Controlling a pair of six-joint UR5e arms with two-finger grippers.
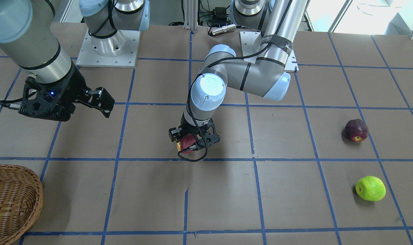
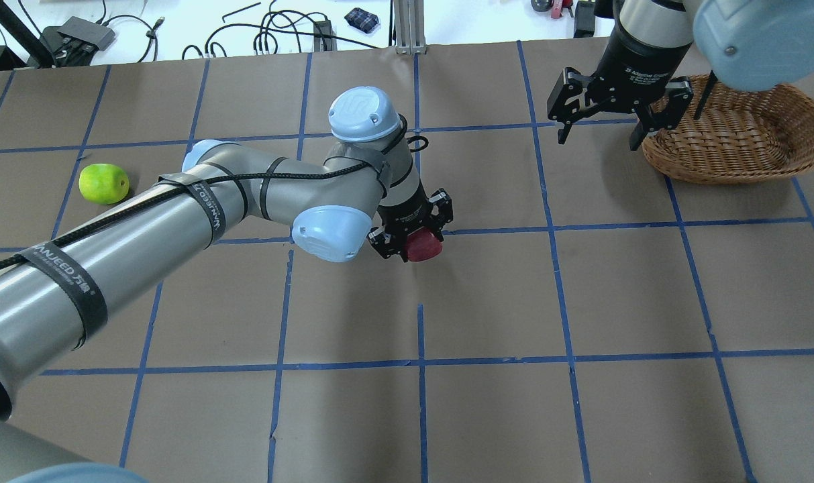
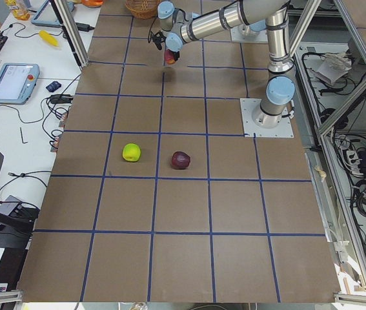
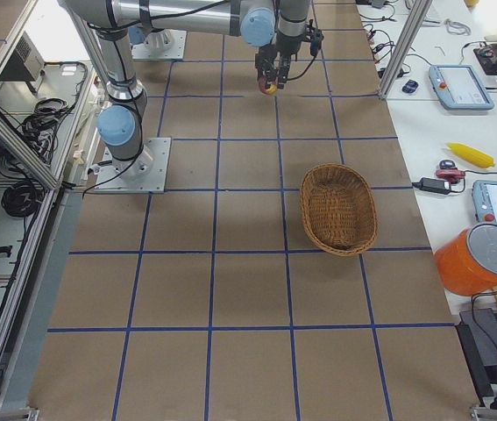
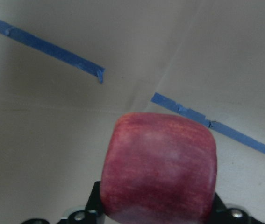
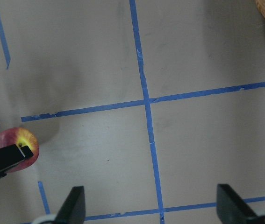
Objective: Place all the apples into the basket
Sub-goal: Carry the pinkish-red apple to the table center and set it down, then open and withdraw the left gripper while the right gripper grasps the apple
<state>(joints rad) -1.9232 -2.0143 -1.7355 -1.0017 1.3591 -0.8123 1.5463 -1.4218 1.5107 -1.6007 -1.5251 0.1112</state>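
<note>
My left gripper (image 2: 417, 243) is shut on the red apple (image 2: 425, 247) with a yellow patch and holds it just above the table's middle. The apple also shows in the front view (image 1: 186, 143) and in the left wrist view (image 5: 158, 168). My right gripper (image 2: 602, 134) is open and empty, hanging just left of the wicker basket (image 2: 722, 176). The basket sits at the bottom left of the front view (image 1: 38, 194). The lime green apple (image 1: 370, 188) and the maroon apple (image 1: 356, 130) lie on the table on my left side. The maroon one is hidden by my left arm in the overhead view.
The brown table is marked with a blue tape grid. The arm bases (image 1: 107, 47) stand at its robot-side edge. Cables and tablets lie on the white bench beyond the far edge. An orange lidded tub (image 4: 485, 259) stands there.
</note>
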